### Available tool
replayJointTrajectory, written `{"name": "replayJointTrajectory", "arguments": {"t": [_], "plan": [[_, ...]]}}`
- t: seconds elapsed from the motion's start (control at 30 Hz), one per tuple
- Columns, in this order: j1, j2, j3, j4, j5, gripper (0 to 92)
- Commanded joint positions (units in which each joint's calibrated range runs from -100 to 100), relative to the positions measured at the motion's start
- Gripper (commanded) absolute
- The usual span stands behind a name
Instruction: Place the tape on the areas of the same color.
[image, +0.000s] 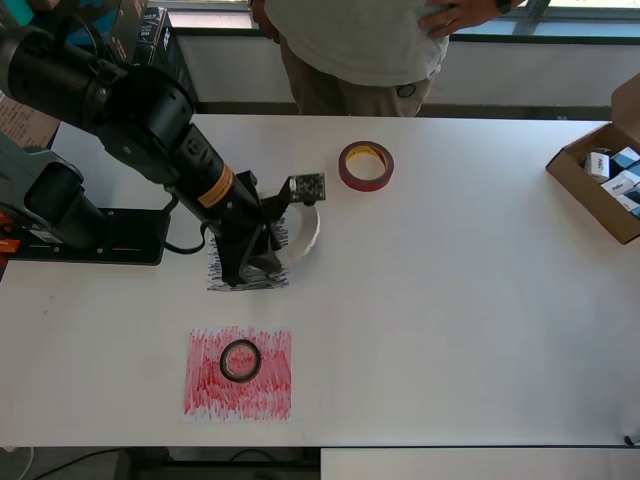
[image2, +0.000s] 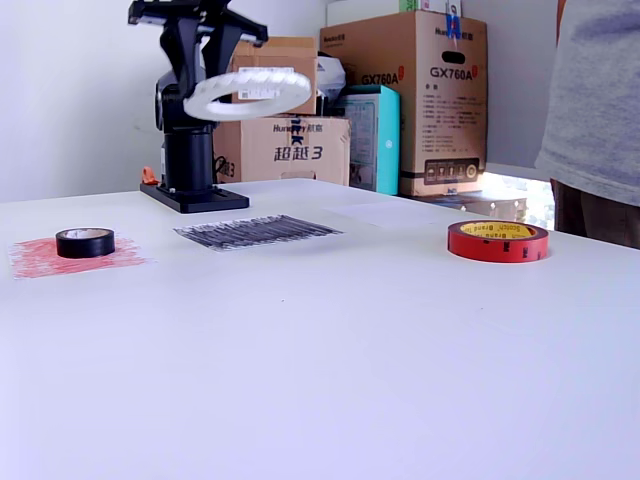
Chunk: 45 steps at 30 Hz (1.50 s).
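Note:
My gripper (image: 268, 238) is shut on the white tape ring (image: 303, 232). It holds the ring well above the table, over the scribbled black patch (image: 222, 278). In the exterior view the white ring (image2: 250, 92) hangs high in the gripper (image2: 205, 88), above the black patch (image2: 258, 231). The small black roll (image: 240, 360) lies on the scribbled red patch (image: 205, 392), and shows in the exterior view (image2: 85, 242) on the red patch (image2: 30, 260). The dark-red roll with a yellow core (image: 365, 165) (image2: 498, 241) lies on bare table. I cannot make out the white patch.
The arm's base (image: 90, 235) stands at the overhead view's left. A person (image: 350, 45) stands at the far table edge. An open cardboard box (image: 600, 190) with small items sits at the overhead view's right edge. Cardboard boxes (image2: 430, 100) are stacked behind the table.

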Motion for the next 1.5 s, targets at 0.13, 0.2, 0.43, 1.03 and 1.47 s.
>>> {"name": "replayJointTrajectory", "arguments": {"t": [0.13, 0.2, 0.43, 1.03, 1.47], "plan": [[22.13, 2.56, -5.97, 0.71, 10.60, 0.0], [24.66, 6.21, -8.51, 0.71, 12.81, 0.0], [28.13, 20.62, -16.33, 0.71, 18.05, 0.0], [29.95, 28.76, -5.43, -4.64, 20.34, 0.0], [30.89, 28.38, -3.15, -3.96, 18.05, 0.0]]}}
